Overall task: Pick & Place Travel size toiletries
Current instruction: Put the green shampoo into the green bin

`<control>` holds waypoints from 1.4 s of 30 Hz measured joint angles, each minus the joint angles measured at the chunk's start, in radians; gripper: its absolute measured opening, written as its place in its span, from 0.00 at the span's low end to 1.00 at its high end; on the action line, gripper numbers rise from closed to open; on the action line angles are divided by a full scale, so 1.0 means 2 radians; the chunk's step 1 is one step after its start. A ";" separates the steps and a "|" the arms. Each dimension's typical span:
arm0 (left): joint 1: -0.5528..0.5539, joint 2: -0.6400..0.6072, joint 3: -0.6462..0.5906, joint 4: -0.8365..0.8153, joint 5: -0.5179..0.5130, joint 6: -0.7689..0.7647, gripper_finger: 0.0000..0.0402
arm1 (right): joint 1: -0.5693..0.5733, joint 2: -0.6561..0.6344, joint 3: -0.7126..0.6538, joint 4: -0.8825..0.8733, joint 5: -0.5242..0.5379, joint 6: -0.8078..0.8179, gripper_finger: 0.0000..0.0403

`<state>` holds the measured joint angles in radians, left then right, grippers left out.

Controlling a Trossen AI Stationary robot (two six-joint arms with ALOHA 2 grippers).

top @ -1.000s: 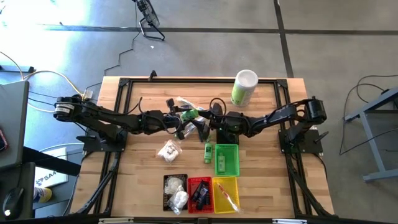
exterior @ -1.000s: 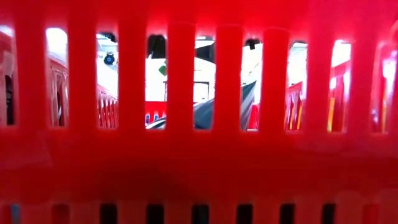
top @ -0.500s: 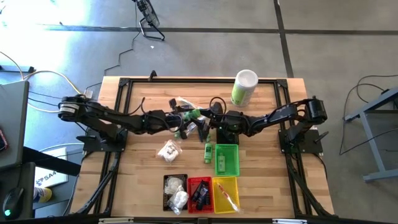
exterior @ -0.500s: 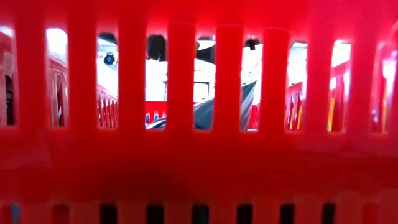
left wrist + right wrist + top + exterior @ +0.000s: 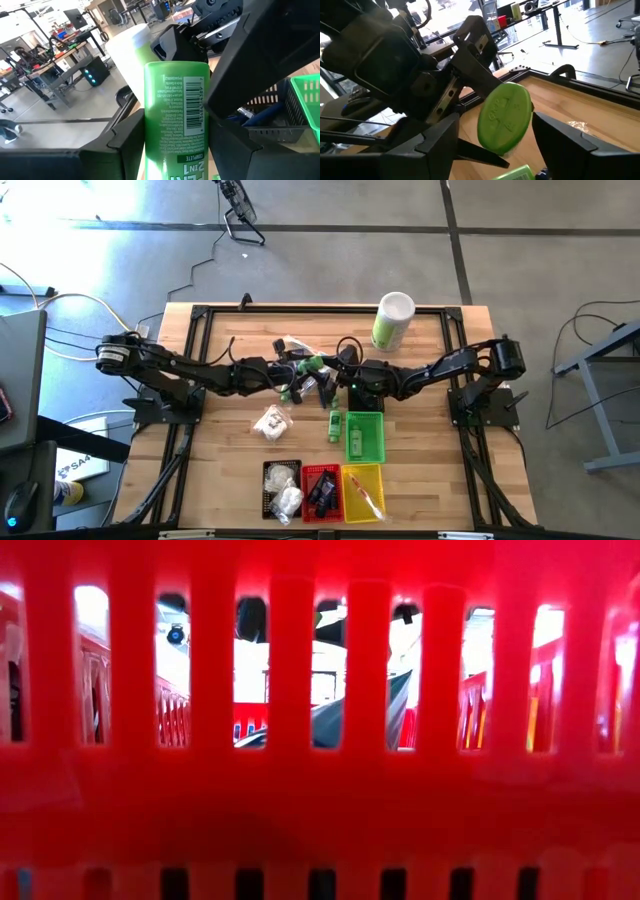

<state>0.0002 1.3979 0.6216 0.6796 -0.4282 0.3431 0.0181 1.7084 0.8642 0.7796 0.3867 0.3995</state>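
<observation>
Nearby, canister (image 5: 392, 320), green basket (image 5: 364, 437).

Grey concrete floor (image 5: 330, 270) surrounds the wooden table (image 5: 230, 455); desks (image 5: 55, 55) stand beyond.

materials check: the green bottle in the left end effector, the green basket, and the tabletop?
Green bottle: looks like glossy moulded plastic; smooth sheen, printed barcode label. It sits between the left end effector's fingers.
Green basket: likely rigid plastic; slotted moulded walls, uniform colour.
Tabletop: wood, probably butcher-block; visible plank strips and grain, matte finish.
</observation>
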 joint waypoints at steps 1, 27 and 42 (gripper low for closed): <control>0.000 0.000 0.000 0.000 0.000 0.000 0.47 | 0.000 0.000 0.000 -0.002 0.000 0.000 0.59; 0.000 0.000 0.000 0.001 0.000 -0.004 0.47 | 0.000 0.000 0.000 -0.003 0.012 0.000 0.28; 0.000 0.000 0.013 -0.024 0.000 -0.026 0.54 | 0.000 0.000 0.000 -0.003 0.015 -0.001 0.29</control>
<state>0.0002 1.3979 0.6476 0.6315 -0.4290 0.2904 0.0177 1.7084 0.8642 0.7738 0.4166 0.3985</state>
